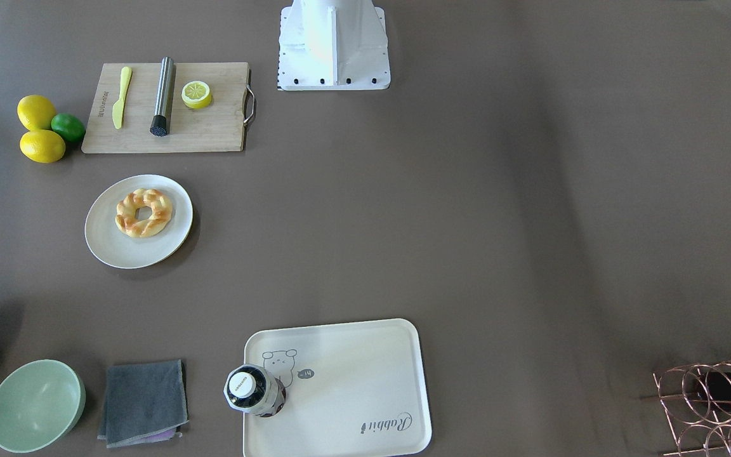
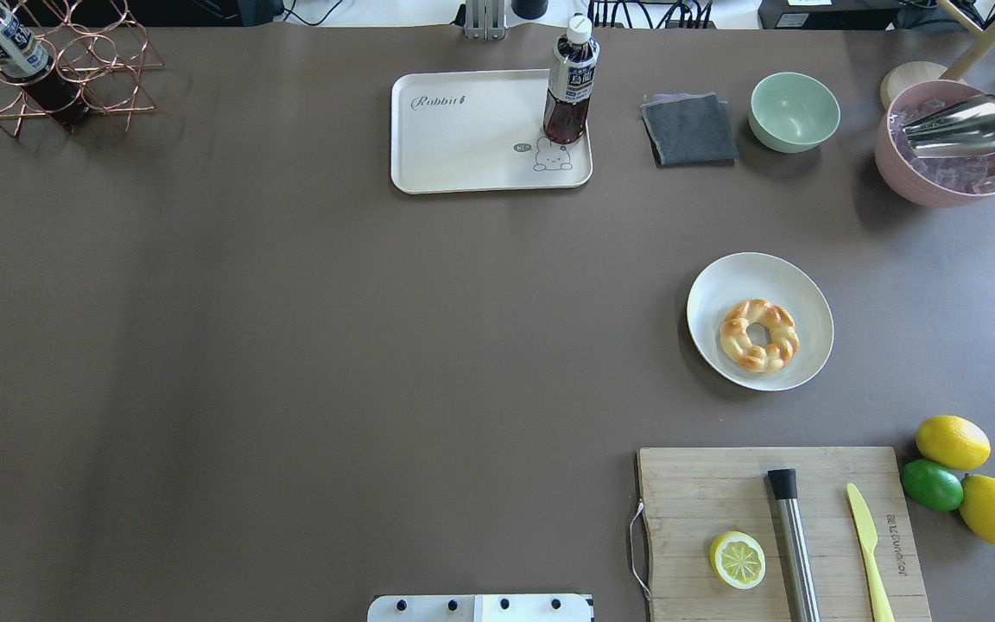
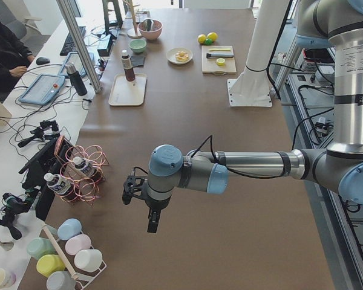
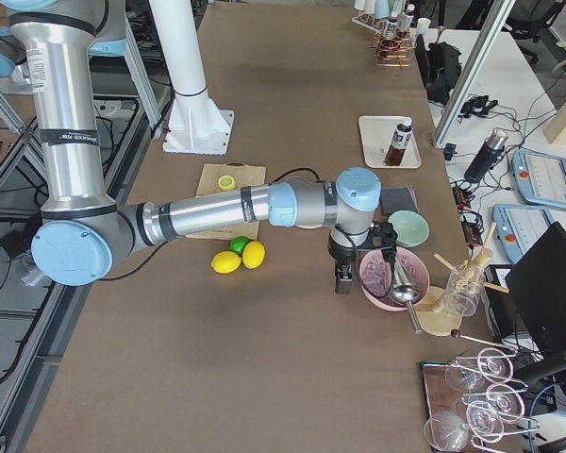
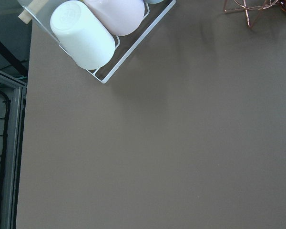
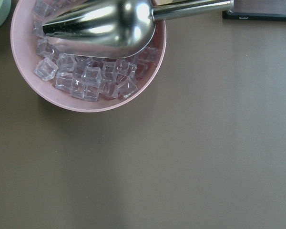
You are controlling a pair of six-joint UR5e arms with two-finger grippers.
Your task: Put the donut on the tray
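1. Donut [image 2: 759,335] lies flat on a round plate [image 2: 795,285]. Seen from overhead with the robot at 6 o'clock, the plate is at about 3 o'clock from the table's centre.
2. Tray [image 2: 463,147] sits at 12 o'clock, well apart from the donut. A dark drink bottle [image 2: 569,86] stands upright in its 2 o'clock corner, just beside the bear drawing [image 2: 552,155].
3. Grey cloth [image 2: 689,130] and green bowl [image 2: 795,111] lie side by side at 1 o'clock.
4. Pink bowl [image 2: 951,186] at 2 o'clock holds ice cubes [image 6: 93,78]. A metal scoop [image 6: 105,26] rests on them, its handle reaching past the rim.
5. Cutting board [image 2: 696,492] at 5 o'clock carries a lemon slice [image 2: 738,560], a metal rod [image 2: 793,544] and a yellow knife [image 2: 867,544]. Two lemons [image 2: 952,441] and a lime [image 2: 932,485] cluster off its 3 o'clock edge.
6. Wire rack [image 2: 74,60] at 10 o'clock holds a tilted bottle [image 2: 5,39].
7. Left gripper [image 3: 152,222] hangs over the table past 9 o'clock. Right gripper [image 4: 341,280] hangs just beside the pink bowl. Whether either one's fingers are spread or closed cannot be told.
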